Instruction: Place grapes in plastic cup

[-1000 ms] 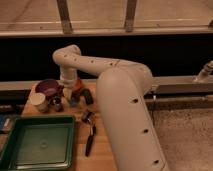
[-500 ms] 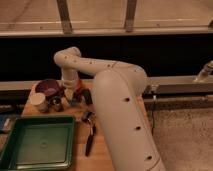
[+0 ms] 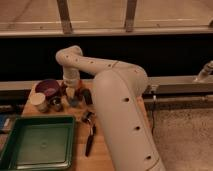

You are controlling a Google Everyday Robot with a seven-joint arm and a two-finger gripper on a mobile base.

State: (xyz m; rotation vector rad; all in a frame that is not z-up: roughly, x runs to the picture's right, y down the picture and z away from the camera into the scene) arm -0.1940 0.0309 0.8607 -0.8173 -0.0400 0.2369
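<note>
Gripper (image 3: 75, 95): hangs low over the table's (image 3: 107, 155) far end; open or clenched, cannot tell.
Plastic cup (image 3: 74, 102): blue, directly under the gripper.
Grapes: hidden from view.
Left of gripper: dark bowl (image 3: 48, 88), white cup (image 3: 39, 102), metal cup (image 3: 56, 104).
Nearer camera: green tray (image 3: 37, 143).

The arm (image 3: 120, 107) has barely moved, keeping the gripper (image 3: 75, 96) among the cups.

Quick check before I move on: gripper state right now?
Gripper: down among the cups at the back of the table, right of the purple bowl; what it holds cannot be told.
</note>
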